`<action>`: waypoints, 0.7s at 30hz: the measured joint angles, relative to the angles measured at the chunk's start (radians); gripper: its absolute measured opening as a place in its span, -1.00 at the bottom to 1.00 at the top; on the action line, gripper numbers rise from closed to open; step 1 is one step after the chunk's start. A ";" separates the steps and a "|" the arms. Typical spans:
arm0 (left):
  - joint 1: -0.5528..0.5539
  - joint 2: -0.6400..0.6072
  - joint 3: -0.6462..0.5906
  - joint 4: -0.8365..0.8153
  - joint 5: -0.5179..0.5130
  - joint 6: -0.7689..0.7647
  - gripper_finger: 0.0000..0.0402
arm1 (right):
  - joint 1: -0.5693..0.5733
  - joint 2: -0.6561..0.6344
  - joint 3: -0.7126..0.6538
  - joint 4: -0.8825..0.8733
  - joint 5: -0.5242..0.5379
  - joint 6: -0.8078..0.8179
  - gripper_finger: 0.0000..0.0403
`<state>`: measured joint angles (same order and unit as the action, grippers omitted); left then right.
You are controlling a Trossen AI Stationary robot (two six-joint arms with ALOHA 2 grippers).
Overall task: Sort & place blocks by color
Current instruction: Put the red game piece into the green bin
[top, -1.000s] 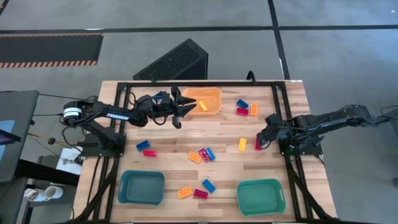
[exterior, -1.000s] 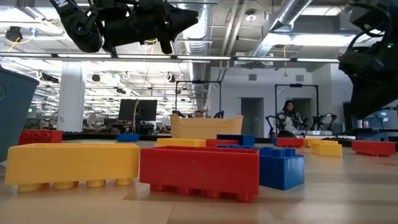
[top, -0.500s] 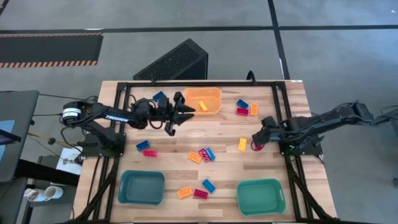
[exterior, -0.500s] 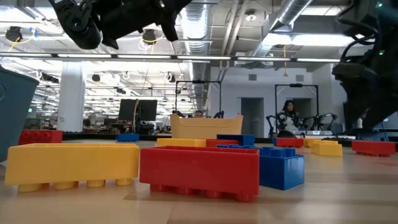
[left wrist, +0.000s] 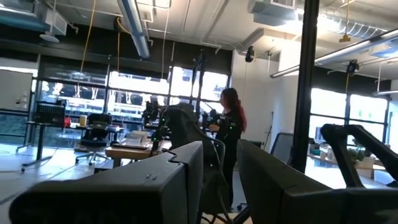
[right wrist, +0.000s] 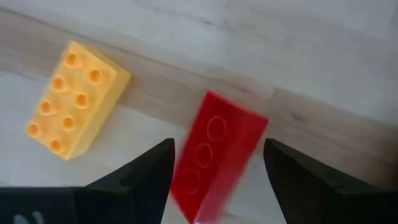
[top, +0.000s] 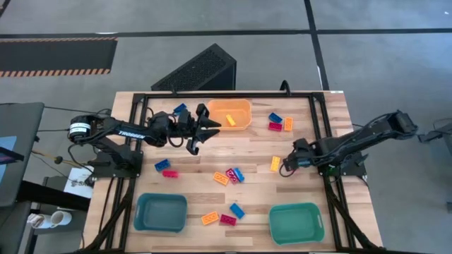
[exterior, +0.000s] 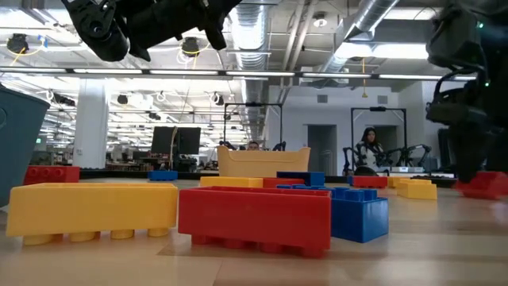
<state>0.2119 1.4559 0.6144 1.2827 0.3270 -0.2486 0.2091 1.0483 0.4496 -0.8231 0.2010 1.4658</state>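
High view: right arm (top: 353,144) is reaching in over the surface (top: 254,148), its jaws hanging low just past a yellow-orange block (top: 275,164). The red block they are going for is hidden under them here. Left arm (top: 127,130) is holding its jaws up beside the orange bin (top: 229,113). The other blocks are lying scattered, with a mixed cluster (top: 229,175) well clear of both jaws. Two teal bins (top: 161,212) are sitting at the near edge.

Low view: right jaws are sitting down at a red block (exterior: 486,184) on the far right. A big red block (exterior: 254,218) and a yellow one (exterior: 91,208) are filling the foreground, nowhere near the jaws.

Left wrist view: left jaws are standing slightly apart with nothing between them. The camera is looking out at the room, where a person (left wrist: 229,143) is standing.

Right wrist view: right jaws are standing wide, straddling the red block (right wrist: 217,149), which is lying skewed between the fingers (right wrist: 140,174) and not yet pinched. The yellow-orange block (right wrist: 74,99) is lying just outside one finger.

Risks, as I'm judging them: closing on the skewed block could twist it or squirt it out. That finger could also nudge or trap the yellow-orange neighbour, dragging the wrong colour along.
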 joint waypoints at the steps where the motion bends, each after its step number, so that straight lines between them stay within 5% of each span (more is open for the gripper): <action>1: 0.000 0.000 0.000 0.000 -0.003 0.003 -0.57 | -0.001 0.013 0.000 0.004 0.000 0.001 0.34; 11: 0.001 0.000 0.000 -0.007 -0.030 0.002 -0.57 | 0.002 0.135 0.001 0.055 -0.021 -0.030 0.27; 19: 0.001 0.000 0.000 -0.008 -0.042 0.000 -0.57 | 0.047 0.164 0.011 0.057 -0.023 -0.048 -0.34; 21: 0.001 0.000 0.000 -0.009 -0.048 0.000 -0.57 | 0.060 0.157 0.035 0.009 -0.040 -0.048 -0.36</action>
<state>0.2131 1.4559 0.6144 1.2739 0.2788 -0.2485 0.2689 1.2048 0.4848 -0.8140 0.1614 1.4180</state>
